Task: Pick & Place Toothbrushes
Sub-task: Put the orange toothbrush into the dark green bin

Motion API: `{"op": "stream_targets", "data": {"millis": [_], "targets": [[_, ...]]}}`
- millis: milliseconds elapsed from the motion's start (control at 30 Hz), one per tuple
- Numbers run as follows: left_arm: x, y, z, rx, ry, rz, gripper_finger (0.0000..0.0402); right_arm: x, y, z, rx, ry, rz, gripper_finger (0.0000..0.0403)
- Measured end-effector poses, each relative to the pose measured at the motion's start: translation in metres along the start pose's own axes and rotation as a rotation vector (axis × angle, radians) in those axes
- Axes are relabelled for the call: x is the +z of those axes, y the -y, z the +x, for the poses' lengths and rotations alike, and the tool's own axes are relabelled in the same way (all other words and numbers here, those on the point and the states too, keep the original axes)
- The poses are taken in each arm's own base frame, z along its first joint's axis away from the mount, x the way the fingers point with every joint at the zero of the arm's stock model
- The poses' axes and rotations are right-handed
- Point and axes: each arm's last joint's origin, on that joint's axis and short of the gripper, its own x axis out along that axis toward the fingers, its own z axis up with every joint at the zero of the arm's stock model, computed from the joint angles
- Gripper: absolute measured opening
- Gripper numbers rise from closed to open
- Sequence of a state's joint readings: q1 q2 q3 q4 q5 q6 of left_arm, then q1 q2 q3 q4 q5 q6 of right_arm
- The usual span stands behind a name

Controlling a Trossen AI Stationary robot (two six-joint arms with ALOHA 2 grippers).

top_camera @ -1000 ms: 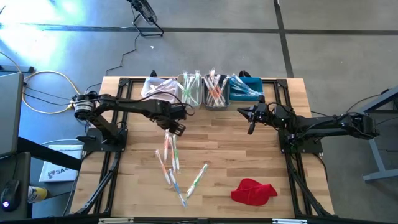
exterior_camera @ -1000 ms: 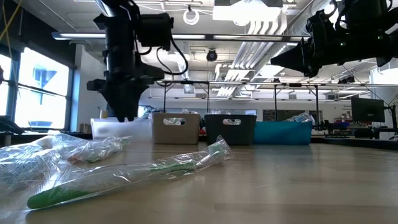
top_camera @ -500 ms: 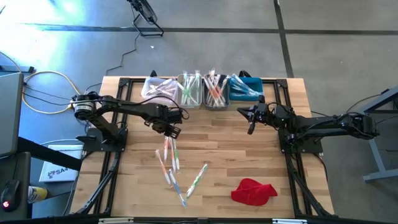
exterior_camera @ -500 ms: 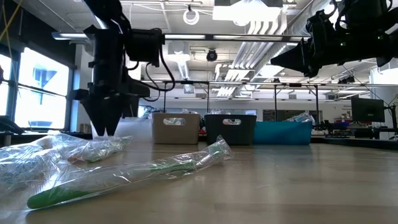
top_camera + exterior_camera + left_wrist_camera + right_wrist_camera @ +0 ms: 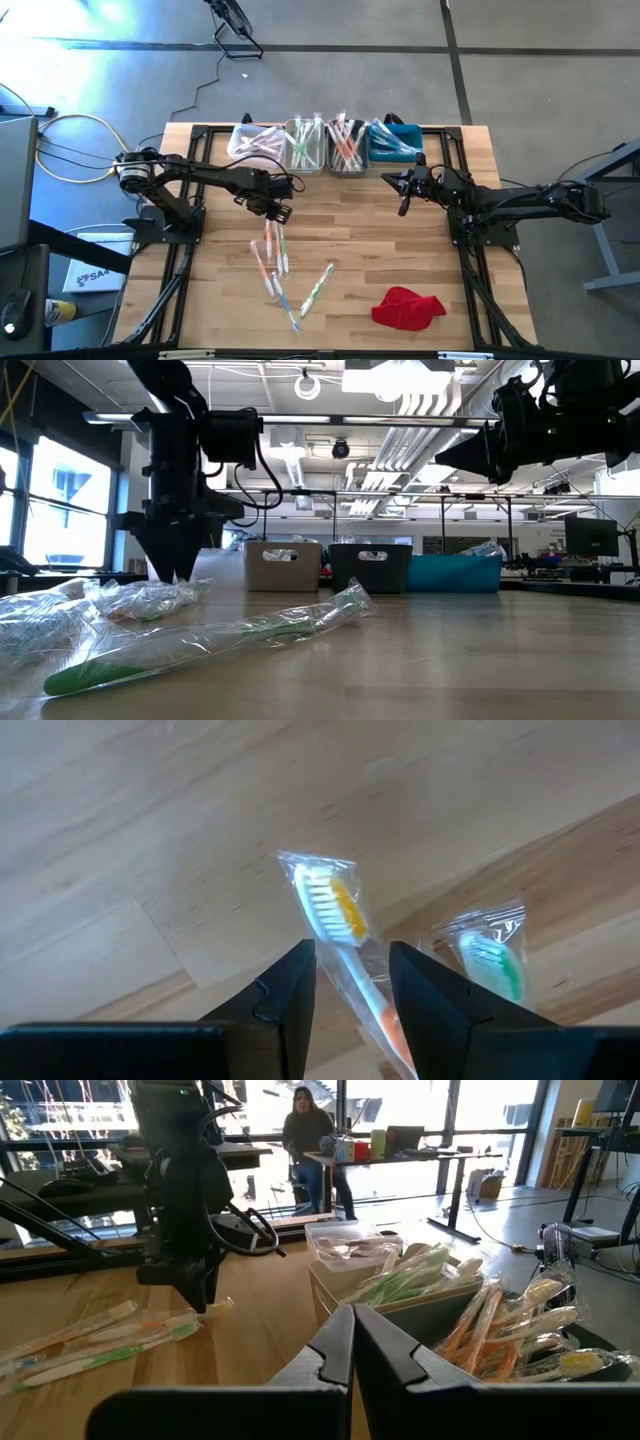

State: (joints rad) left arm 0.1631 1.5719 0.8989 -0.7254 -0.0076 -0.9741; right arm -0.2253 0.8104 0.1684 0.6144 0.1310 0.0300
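The left end effector point(image 5: 281, 212) hangs low over the surface point(image 5: 360, 250) with its fingers point(image 5: 290, 995) partly apart, and an orange toothbrush point(image 5: 340, 935) in a clear wrapper lies between them; it seems not gripped yet. A green toothbrush point(image 5: 492, 960) lies just beside. The right end effector point(image 5: 403, 205) waits closed near the bins point(image 5: 325, 145), holding nothing.
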Motion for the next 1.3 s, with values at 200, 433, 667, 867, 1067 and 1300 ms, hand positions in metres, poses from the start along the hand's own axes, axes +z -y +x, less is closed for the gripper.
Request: {"op": "stream_targets", "data": {"millis": [200,433,667,867,1067,1300], "targets": [[0.001,0.001,0.004,0.011,0.002,0.0,0.0127,0.0,0.0,0.0,0.0,0.0,0.0,0.0004],[0.003,0.004,0.019,0.036,-0.022,0.025,0.0127,-0.001,0.0,0.0,0.0,-0.008,-0.001,0.0003],[0.003,0.004,0.018,0.034,-0.021,0.049,0.0126,-0.001,0.0,0.0,-0.001,-0.008,-0.001,0.0003],[0.003,0.003,0.019,0.048,-0.011,0.072,0.0081,-0.001,0.0,0.0,-0.001,-0.008,-0.001,0.0003],[0.004,0.004,0.019,0.058,0.02,0.118,0.0017,-0.001,0.0,0.0,-0.001,-0.008,-0.001,0.0004],[0.005,0.005,0.019,0.051,0.033,0.163,0.0015,-0.001,0.0,0.0,-0.001,-0.008,-0.001,0.0004]]}}
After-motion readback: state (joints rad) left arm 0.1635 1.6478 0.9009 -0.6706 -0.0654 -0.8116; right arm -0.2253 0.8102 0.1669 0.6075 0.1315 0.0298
